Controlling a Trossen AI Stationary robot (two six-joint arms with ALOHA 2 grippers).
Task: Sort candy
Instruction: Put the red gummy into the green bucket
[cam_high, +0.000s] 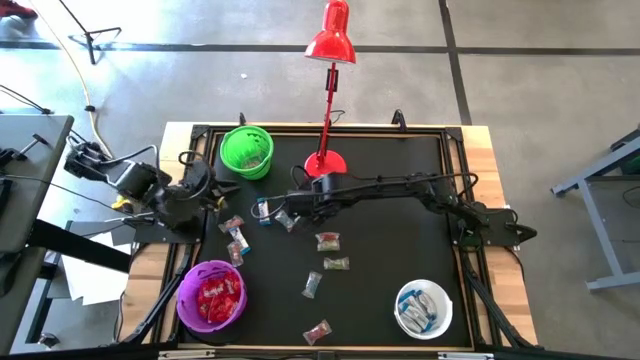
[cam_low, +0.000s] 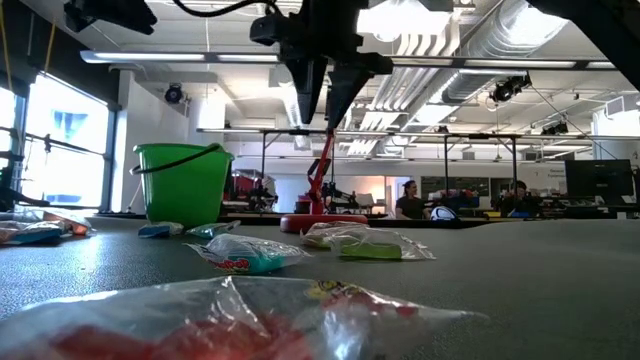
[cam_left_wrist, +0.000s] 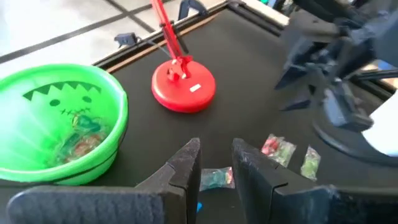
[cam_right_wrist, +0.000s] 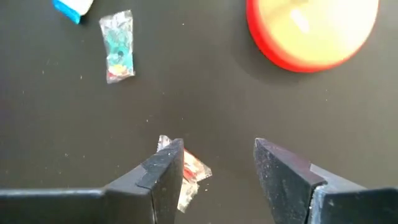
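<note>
Several small wrapped candies lie loose on the black mat, among them one (cam_high: 327, 241) mid-table and a red one (cam_high: 317, 331) near the front edge. My right gripper (cam_right_wrist: 217, 162) hangs open, fingers pointing down, well above the mat (cam_low: 322, 100). A red-and-clear candy (cam_right_wrist: 191, 169) lies on the mat below it, partly behind one finger. My left gripper (cam_left_wrist: 216, 158) stands open at the table's left (cam_high: 220, 192), next to the green bowl (cam_high: 246, 150). A greenish candy (cam_left_wrist: 214, 178) shows on the mat beyond the gap between its fingers.
The green bowl (cam_left_wrist: 59, 118) holds a few candies. At the front, a purple bowl (cam_high: 211, 295) holds red candies and a white bowl (cam_high: 423, 308) blue-and-white ones. A red desk lamp stands on its round base (cam_high: 325, 163) at the mat's far middle.
</note>
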